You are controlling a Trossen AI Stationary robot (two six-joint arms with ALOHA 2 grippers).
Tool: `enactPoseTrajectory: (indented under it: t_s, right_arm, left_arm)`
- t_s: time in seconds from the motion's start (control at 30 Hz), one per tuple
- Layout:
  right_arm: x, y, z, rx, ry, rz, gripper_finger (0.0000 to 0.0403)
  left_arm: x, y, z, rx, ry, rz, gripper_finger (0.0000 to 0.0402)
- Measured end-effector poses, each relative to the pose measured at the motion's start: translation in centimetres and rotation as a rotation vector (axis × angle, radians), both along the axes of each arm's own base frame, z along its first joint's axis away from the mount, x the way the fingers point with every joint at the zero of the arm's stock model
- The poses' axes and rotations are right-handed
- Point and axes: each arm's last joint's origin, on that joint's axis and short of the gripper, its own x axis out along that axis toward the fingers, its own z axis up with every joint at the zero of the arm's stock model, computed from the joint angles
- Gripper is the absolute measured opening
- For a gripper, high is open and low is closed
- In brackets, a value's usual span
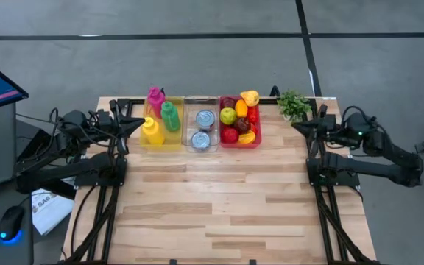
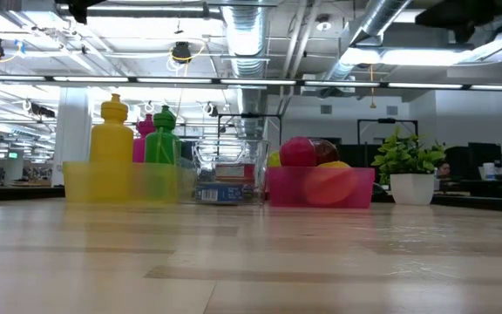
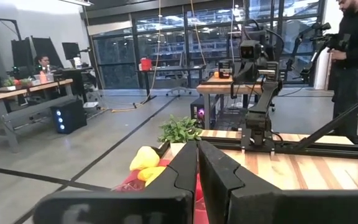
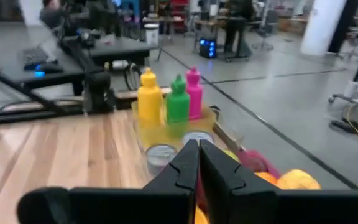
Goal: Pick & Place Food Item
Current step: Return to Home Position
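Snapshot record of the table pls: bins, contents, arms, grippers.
pink bin: far edge of the table, rightmost of three bins, piled with fruit
clear bin: middle, holds two cans
yellow bin: leftmost, holds three upright bottles: yellow, green, pink
plant: right of the pink bin
left gripper: at the table's left edge, shut, empty
right gripper: at the table's right edge, shut, empty

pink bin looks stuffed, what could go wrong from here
The pink bin is heaped; the yellow fruit at its far end sits at the rim and could roll out if jostled. The right gripper, shut, is moving beside the potted plant and might clip it on its next swing. The left gripper waits by the yellow bin.
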Motion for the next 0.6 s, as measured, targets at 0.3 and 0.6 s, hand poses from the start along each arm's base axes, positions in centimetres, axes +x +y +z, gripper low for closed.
enactPoseTrajectory:
  t_s: [0.3, 0.6]
  right_arm:
    - [-3.1, 0.8, -1.4, -0.003, -0.164, -0.035, 0.0010]
    - [-3.2, 0.6, -2.9, 0.043, -0.176, -0.085, 0.0010]
  left_arm:
    - [0.0, 0.0, 0.0, 0.000, 0.000, 0.000, 0.0006]
    - [0.0, 0.0, 0.0, 0.001, 0.000, 0.003, 0.0006]
